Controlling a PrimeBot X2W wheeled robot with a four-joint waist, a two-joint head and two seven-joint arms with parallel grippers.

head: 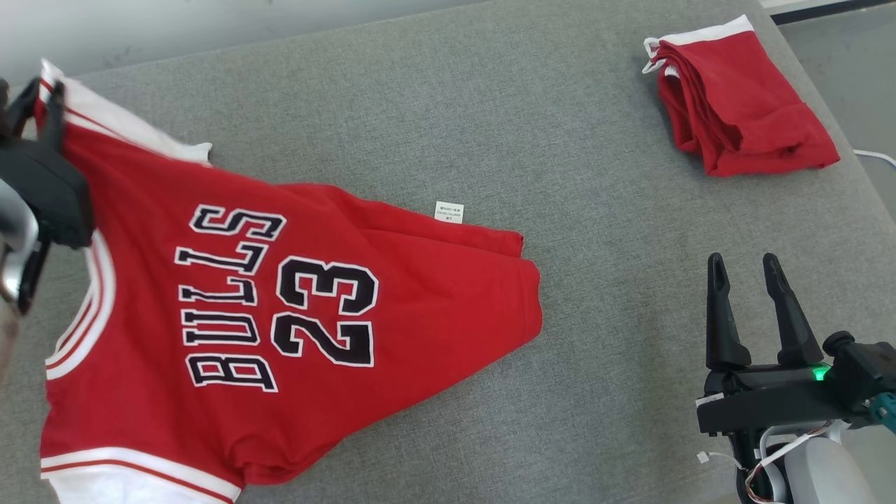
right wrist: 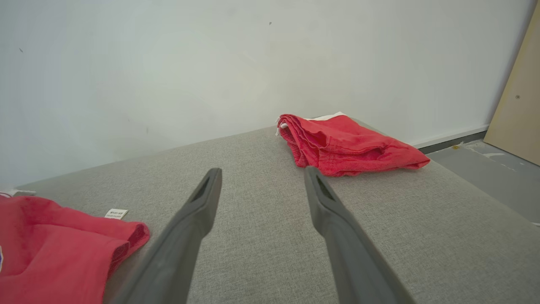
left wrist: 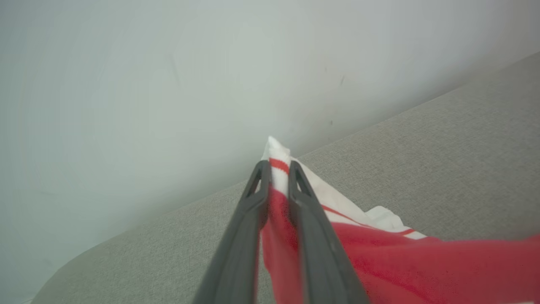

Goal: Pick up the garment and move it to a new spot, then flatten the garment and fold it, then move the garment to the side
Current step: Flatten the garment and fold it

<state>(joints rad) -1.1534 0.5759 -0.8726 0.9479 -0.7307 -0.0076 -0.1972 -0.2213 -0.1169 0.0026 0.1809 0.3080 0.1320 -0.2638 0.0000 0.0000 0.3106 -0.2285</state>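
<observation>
Grey padded surface (head: 490, 105) runs back to a pale wall. A red jersey (head: 434, 294) marked BULLS 23 lies on its left side, its lower-left corner cut off by the frame. A folded red cloth (head: 742, 105) sits far right. The left gripper (left wrist: 278, 169) pinches the jersey's white-trimmed strap, while the right gripper (head: 745, 262) hovers with fingers wide and empty. The print on the small label (head: 449, 211) is unreadable.

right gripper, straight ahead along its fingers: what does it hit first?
Probably the grey surface, just beside the folded red garment; the right gripper might clip its edge. Depth unclear.
</observation>
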